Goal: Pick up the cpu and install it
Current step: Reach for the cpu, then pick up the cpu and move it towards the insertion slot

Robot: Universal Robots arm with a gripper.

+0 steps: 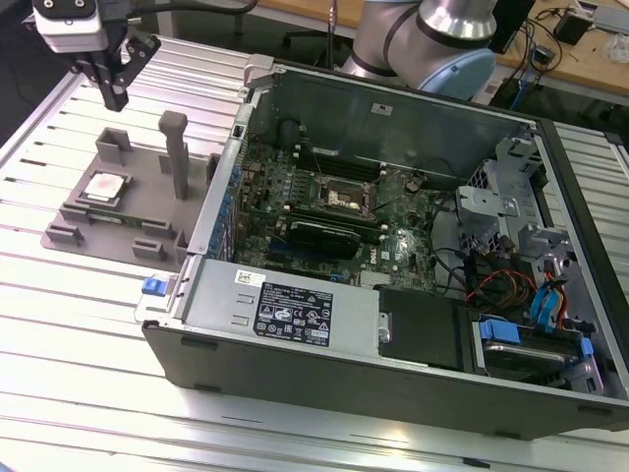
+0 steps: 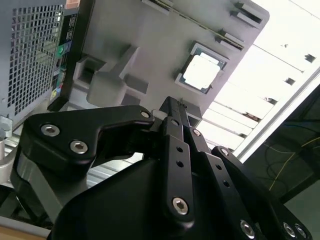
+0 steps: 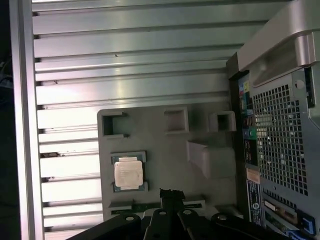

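Exterior view: gripper (image 1: 116,98) above the grey tray (image 1: 147,211), off to one side of the cpu (image 1: 105,186), pinched narrow, empty; cpu flat in its tray pocket, not yet picked; socket (image 1: 344,197) in the case (image 1: 413,118) beside the tray seemingly unfilled

Second wrist view: closed tips short of the cpu (image 2: 201,71)

First wrist view: pocket corners hugging the cpu (image 3: 128,174), open air above, tray's post (image 3: 207,157) close by

Gripper (image 1: 116,96) body cut by exterior view's top edge. In second wrist view, tray (image 2: 150,42) edge just behind the jaws hidden by gripper's black links (image 2: 175,165). Print on case (image 1: 324,382) label (image 1: 293,315) too small to read.
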